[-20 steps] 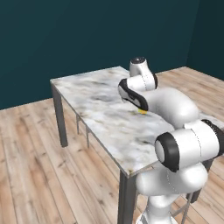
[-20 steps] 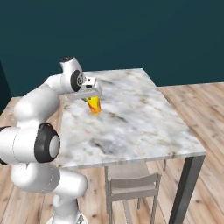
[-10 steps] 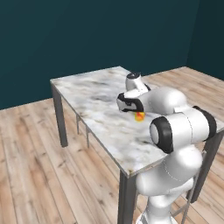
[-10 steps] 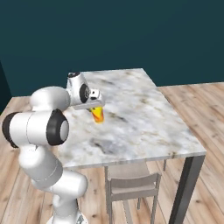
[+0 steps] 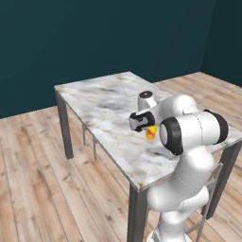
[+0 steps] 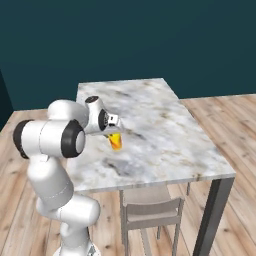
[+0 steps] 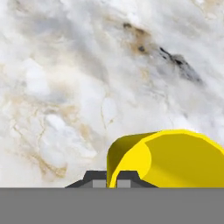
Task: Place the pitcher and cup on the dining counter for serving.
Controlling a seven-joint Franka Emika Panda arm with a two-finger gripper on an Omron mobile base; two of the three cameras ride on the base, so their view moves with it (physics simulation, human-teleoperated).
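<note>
Small bright yellow tumbler cup (image 7: 168,159) with a red-orange mark on its side (image 5: 151,133) (image 6: 115,141), held tilted above the dining counter, its open mouth turned toward the hand camera. The two-finger gripper (image 7: 112,178) is closed, its dark finger tips (image 7: 96,178) pinching the cup's rim wall. In the base views the cup hangs just below the white arm's hand (image 5: 142,121) (image 6: 111,122), over the counter's near half. The dining counter, a rectangular white-grey veined marble top (image 5: 103,105) (image 6: 165,131) (image 7: 65,87) on thin dark legs, stands on a wooden plank floor (image 5: 38,179). A pale chair (image 6: 150,209) sits tucked under the near edge.
</note>
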